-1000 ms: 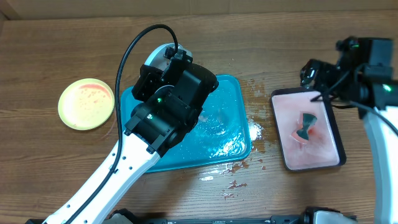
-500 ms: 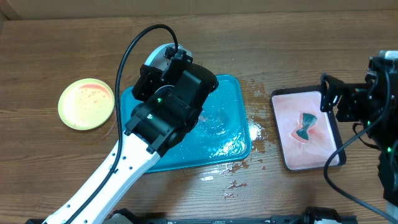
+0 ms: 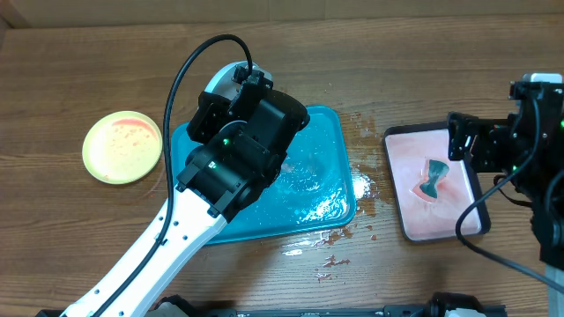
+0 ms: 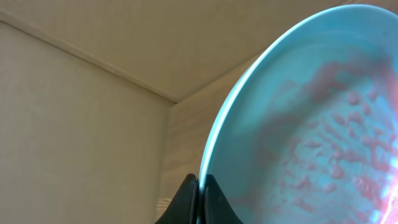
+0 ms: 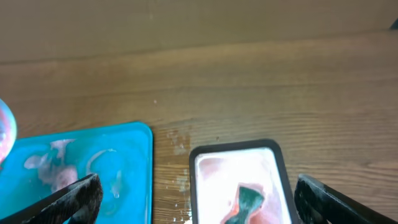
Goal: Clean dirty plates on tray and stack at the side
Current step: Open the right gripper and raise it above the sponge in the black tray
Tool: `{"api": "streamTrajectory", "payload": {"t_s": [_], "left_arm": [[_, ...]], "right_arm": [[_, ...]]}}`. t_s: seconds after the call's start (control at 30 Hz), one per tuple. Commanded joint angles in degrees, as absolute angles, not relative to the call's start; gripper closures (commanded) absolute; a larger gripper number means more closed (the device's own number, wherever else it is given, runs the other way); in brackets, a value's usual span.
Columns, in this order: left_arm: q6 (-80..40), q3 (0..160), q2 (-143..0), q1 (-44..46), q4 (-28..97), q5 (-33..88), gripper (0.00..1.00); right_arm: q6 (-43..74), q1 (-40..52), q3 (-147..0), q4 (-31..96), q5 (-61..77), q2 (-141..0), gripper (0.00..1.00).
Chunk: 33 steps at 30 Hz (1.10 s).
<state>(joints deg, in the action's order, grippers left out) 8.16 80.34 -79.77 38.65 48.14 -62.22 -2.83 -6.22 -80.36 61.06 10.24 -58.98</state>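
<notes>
My left gripper (image 4: 202,186) is shut on the rim of a light blue plate (image 4: 311,124) smeared with red sauce. It holds the plate tilted on edge above the far left corner of the teal tray (image 3: 322,189). In the overhead view the plate (image 3: 220,79) peeks out behind the left gripper (image 3: 236,88). One yellow-green plate (image 3: 122,147) with orange smears lies on the table left of the tray. No second yellow-green plate shows separately. My right gripper (image 3: 460,141) (image 5: 202,205) is open and empty above the black-rimmed tray.
The black-rimmed tray (image 3: 480,198) with a pinkish inside sits on the right and holds a dark teal sponge (image 3: 434,179) (image 5: 249,199). Water and sauce spatter (image 3: 330,260) lies on the wood between and in front of the trays. The teal tray (image 5: 93,155) is wet.
My right arm has risen and drifted slightly right and now hovers near the back right corner of the black-rimmed tray. The left arm and the blue plate have not moved.
</notes>
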Motion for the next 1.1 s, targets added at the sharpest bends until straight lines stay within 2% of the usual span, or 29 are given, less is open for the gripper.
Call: {"api": "streamTrajectory", "payload": {"t_s": [0.0, 0.23, 0.43, 1.07], "left_arm": [[12.8, 81.6, -79.1, 39.0, 46.6, -65.2, 0.96], [22.1, 81.6, -79.1, 39.0, 41.7, -73.4, 0.96], [24.5, 81.6, -79.1, 39.0, 41.7, -78.1, 0.96], [24.7, 81.6, -79.1, 39.0, 41.7, -78.4, 0.96]], "right_arm": [[-3.0, -6.1, -81.5, 60.9, 10.4, -60.9, 0.00], [-3.0, -6.1, -81.5, 61.3, 10.4, -64.5, 0.00], [-3.1, -6.1, -81.5, 62.8, 9.9, -67.4, 0.00], [-3.0, -6.1, -81.5, 63.6, 10.0, -69.2, 0.00]]}}
